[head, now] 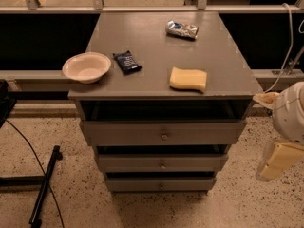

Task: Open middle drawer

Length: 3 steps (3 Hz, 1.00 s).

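The grey cabinet point(161, 65) has three drawers. The middle drawer point(190, 163) is the second one down. It has a flat plain front with a small round knob point(162, 165) at its centre, and it sits pushed in, about flush with the others. My gripper point(277, 161) is cream-coloured and hangs at the right edge of the view. It is to the right of the cabinet, a little higher than the cabinet top, and clearly apart from it. It holds nothing that I can see.
On the cabinet top are a white bowl point(86, 67), a dark packet point(127, 61), a yellow sponge point(188, 79) and a silver snack bag point(182, 29). The top drawer point(199, 133) and lowest drawer point(190, 184) are shut. A black stand point(45, 186) and a cable lie on the floor at left.
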Available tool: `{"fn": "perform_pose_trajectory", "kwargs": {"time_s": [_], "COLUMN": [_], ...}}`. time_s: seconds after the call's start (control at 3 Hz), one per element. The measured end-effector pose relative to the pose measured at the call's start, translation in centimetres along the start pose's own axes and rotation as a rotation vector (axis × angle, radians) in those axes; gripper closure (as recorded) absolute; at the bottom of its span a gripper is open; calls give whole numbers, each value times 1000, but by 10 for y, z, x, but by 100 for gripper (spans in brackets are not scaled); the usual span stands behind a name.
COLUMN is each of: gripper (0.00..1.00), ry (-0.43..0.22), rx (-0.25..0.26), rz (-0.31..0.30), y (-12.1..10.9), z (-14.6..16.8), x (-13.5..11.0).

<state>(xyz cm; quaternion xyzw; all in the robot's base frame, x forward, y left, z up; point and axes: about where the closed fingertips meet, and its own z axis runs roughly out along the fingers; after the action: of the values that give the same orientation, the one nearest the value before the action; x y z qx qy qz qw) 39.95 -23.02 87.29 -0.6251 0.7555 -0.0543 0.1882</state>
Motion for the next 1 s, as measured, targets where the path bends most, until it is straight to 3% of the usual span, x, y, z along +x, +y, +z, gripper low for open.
{"fn": "perform_pose_trajectory", "kwargs": {"time_s": [0.33, 0.67, 1.0], "gripper": [0, 0, 0], "ry": [27, -23, -172], "rx": [-8, -58, -34], "rz": [-24, -47, -65], "y": [0, 17, 35], "z": [2, 46, 100], "x": [-1, 14, 33]}}
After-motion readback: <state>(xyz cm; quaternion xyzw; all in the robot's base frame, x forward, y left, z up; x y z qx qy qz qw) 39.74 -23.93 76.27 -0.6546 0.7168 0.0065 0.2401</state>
